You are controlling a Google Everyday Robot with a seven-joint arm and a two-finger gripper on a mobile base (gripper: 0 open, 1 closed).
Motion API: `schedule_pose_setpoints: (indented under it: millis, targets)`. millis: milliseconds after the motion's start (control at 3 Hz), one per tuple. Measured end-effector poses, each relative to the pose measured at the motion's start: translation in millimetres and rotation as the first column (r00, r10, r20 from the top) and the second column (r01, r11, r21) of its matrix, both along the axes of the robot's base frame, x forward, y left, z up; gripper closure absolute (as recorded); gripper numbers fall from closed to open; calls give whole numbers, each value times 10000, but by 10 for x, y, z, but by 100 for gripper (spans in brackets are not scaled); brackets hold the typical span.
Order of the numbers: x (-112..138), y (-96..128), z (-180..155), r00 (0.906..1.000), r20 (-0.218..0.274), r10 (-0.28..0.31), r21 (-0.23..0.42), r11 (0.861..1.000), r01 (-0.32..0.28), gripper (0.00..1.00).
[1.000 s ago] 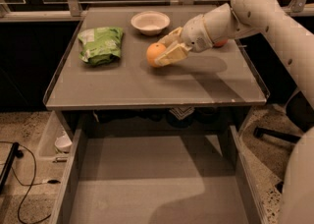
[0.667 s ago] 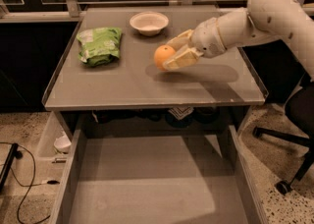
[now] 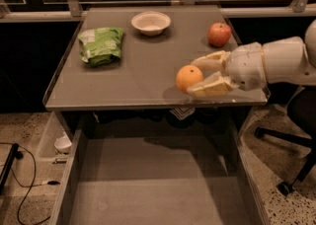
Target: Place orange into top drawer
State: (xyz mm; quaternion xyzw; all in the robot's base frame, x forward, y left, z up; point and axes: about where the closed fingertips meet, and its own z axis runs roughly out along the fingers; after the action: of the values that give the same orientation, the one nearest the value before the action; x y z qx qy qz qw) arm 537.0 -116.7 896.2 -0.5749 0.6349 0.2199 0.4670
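Camera view: the hand [image 3: 194,77] is clamped on the orange [image 3: 188,77], over the near right edge of the desk [image 3: 138,71]. Dropped now, it might hit that edge and miss the top drawer [image 3: 153,189].

The gripper [image 3: 196,77] hangs over the front right corner of the table [image 3: 143,78], its fingers clasped around the orange [image 3: 187,78]. Below the fingers and nearer the camera, past the table's front edge, the top drawer [image 3: 158,189] stands pulled out, its grey bottom bare and open from above. On the far side of the fingers, a red apple [image 3: 219,34] stands near the wrist. Beyond the fingertips, a green bag [image 3: 102,45] and a white bowl [image 3: 150,22] lie close together, with a little bare tabletop between.
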Motion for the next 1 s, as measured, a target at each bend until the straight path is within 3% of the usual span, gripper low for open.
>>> schedule_pose_setpoints:
  millis: [667, 1000]
  targets:
    - [-1244, -402, -26, 9969, 627, -482, -25, 9988, 484, 100]
    - [-1330, -565, -26, 9938, 704, -857, -78, 9962, 865, 100]
